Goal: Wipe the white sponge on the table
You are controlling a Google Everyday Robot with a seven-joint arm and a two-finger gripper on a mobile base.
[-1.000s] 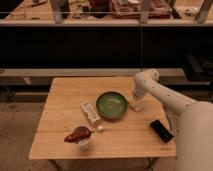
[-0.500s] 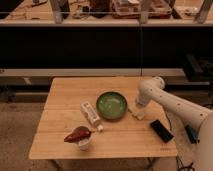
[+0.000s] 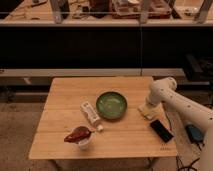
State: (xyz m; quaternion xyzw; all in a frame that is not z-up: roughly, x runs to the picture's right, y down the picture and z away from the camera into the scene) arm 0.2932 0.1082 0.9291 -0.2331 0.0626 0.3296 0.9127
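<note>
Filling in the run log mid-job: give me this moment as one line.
step: wipe | hand: at white sponge on table | location: right of green bowl, near table's right edge

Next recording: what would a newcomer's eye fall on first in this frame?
The white robot arm on the right stands out most, with its gripper down at the white sponge near the table's right edge. Next comes the green bowl at mid-table, with a white carton just left of it and a reddish-brown object on a white cup near the front edge.
</note>
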